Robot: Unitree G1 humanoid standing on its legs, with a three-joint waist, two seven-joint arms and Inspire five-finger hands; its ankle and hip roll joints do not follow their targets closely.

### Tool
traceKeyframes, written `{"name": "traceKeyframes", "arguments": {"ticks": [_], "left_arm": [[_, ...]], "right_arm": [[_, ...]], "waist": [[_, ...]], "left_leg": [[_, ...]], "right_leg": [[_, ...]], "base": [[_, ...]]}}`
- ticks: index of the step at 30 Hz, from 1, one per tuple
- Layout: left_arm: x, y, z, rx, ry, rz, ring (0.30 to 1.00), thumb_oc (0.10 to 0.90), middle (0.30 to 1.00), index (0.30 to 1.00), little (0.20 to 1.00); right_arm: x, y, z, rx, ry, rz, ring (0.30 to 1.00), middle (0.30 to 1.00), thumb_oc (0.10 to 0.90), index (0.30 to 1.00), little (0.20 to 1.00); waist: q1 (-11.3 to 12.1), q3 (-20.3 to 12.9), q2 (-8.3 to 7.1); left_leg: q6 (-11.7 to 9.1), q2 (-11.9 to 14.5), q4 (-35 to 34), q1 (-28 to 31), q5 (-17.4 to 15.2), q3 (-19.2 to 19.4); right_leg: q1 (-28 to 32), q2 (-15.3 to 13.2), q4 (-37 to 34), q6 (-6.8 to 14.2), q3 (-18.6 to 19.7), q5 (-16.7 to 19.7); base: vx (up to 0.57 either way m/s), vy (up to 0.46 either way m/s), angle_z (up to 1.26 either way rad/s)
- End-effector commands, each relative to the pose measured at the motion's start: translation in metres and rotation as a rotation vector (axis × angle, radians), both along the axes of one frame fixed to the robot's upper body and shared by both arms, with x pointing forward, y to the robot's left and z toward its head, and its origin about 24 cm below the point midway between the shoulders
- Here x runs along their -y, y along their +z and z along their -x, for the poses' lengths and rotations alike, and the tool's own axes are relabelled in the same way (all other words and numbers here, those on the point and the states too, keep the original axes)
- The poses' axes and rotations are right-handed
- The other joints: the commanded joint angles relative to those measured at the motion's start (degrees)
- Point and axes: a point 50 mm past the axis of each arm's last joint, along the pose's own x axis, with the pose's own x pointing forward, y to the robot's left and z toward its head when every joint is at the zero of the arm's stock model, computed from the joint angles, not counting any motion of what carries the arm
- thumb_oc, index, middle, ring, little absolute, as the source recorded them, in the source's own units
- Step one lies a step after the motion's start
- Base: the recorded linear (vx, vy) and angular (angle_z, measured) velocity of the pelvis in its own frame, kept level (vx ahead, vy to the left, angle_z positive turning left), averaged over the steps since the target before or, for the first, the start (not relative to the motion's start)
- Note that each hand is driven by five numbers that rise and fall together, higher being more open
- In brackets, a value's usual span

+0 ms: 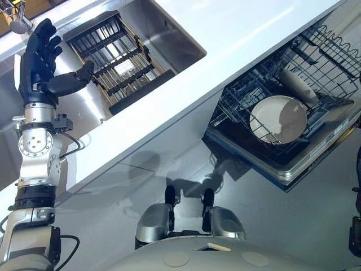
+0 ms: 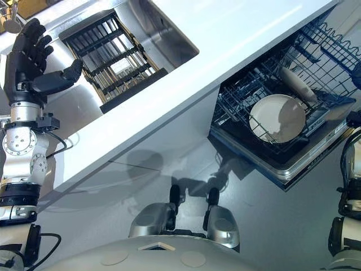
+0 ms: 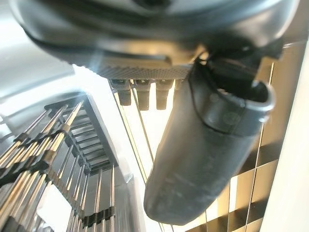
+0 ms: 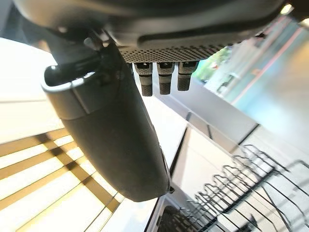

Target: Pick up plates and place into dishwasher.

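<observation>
the dark left hand (image 1: 39, 62) hangs above the steel sink (image 1: 169, 34), fingers spread, thumb out, holding nothing. below it a black slatted drying rack (image 1: 115, 59) sits in the basin, and no plate shows on it. across the white counter (image 1: 237, 39), a round pale plate (image 1: 278, 119) already stands in the open dishwasher's wire basket (image 1: 316, 62). the right hand (image 4: 106, 125) hovers near that basket, fingers straight and empty. best to find the next plate first, then lower the left hand slowly between the slats.
</observation>
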Motion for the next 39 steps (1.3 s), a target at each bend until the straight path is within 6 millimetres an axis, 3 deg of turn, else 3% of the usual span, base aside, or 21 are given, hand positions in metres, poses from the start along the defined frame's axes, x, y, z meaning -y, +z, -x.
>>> {"name": "traceKeyframes", "arguments": {"ticks": [1, 6, 11, 17, 20, 26, 33, 39], "left_arm": [[-0.001, 0.017, 0.011, 0.136, -0.008, -0.07, 0.9, 0.8, 0.9, 0.9, 0.9], [0.0, 0.012, 0.018, 0.161, 0.003, -0.057, 0.9, 0.8, 0.9, 0.9, 0.9], [0.005, 0.017, 0.019, 0.219, 0.015, -0.039, 0.9, 0.8, 0.9, 0.9, 0.9], [0.01, 0.029, 0.016, 0.292, 0.039, -0.006, 0.9, 0.8, 0.9, 0.9, 0.9], [0.014, 0.034, 0.015, 0.314, 0.045, -0.003, 0.9, 0.8, 0.9, 0.9, 0.9], [0.017, 0.046, 0.015, 0.371, 0.049, -0.001, 0.9, 0.8, 0.9, 0.9, 0.9], [0.016, 0.074, 0.018, 0.529, 0.008, 0.111, 0.9, 0.8, 0.9, 0.9, 0.9], [0.021, 0.081, 0.021, 0.618, -0.174, 0.353, 0.9, 0.8, 0.9, 0.9, 0.9]], "right_arm": [[0.016, 0.009, 0.023, 0.081, -0.103, 0.016, 0.9, 0.9, 0.8, 0.9, 0.9], [0.037, -0.032, 0.051, 0.032, -0.285, -0.125, 0.9, 0.9, 0.8, 0.9, 0.9], [0.052, -0.061, 0.077, 0.052, -0.485, -0.241, 0.9, 0.9, 0.8, 0.9, 0.9], [0.055, -0.1, 0.093, 0.01, -0.562, -0.407, 0.9, 0.9, 0.8, 0.9, 0.9], [0.046, -0.12, 0.089, 0.037, -0.464, -0.566, 0.9, 0.9, 0.8, 0.9, 0.9], [0.006, -0.17, 0.069, 0.246, 0.083, -1.132, 0.9, 0.9, 0.8, 0.9, 0.9], [-0.014, -0.187, 0.056, 0.28, 0.252, -1.259, 0.9, 0.9, 0.8, 0.9, 0.9], [-0.028, -0.178, 0.029, 0.406, 0.3, -1.291, 0.9, 0.9, 0.8, 0.9, 0.9]], "waist": [[-1.66, -9.59, -0.26], [-2.39, -9.02, 0.13], [-3.27, -6.48, 0.93], [-3.89, -2.63, 1.78], [-4.04, -1.16, 1.81], [-3.91, 0.71, 1.54], [-2.74, 2.8, 2.37], [-1.13, 5.49, 2.89]], "left_leg": [[2.5, -3.31, 2.33, 0.48, -8.25, 2.51], [2.87, -3.35, 2.25, 0.44, -8.45, 3.07], [3.08, -3.3, 2.19, -1.38, -8.18, 3.38], [3.57, -3.45, 3.19, -5.46, -7.59, 3.59], [3.77, -3.25, 4.53, -7.46, -7.52, 4.02], [3.98, -3.48, 6.84, -11.0, -7.32, 3.78], [3.96, -3.77, 10.34, -15.33, -7.02, 2.89], [4.43, -4.32, 18.31, -21.01, -8.88, 2.17]], "right_leg": [[-2.37, 2.13, 10.51, 2.33, -0.26, -10.85], [-3.07, 2.21, 10.6, 2.41, 0.42, -10.69], [-6.09, 2.47, 11.25, 2.53, 1.48, -10.15], [-10.54, 3.17, 11.99, 2.51, 3.51, -9.09], [-12.47, 3.33, 12.88, 2.31, 4.07, -8.7], [-15.41, 3.31, 14.07, 1.9, 4.45, -8.2], [-19.12, 2.86, 16.87, 1.08, 4.03, -8.23], [-23.41, 2.19, 23.46, -0.66, 2.93, -10.04]], "base": [[0.1, 0.079, -0.08], [0.09, 0.067, -0.08], [-0.02, 0.062, -0.08], [-0.07, 0.033, -0.11], [-0.05, -0.012, -0.12], [-0.04, -0.032, -0.03], [-0.02, -0.01, 0.0], [-0.08, -0.023, 0.06]]}}
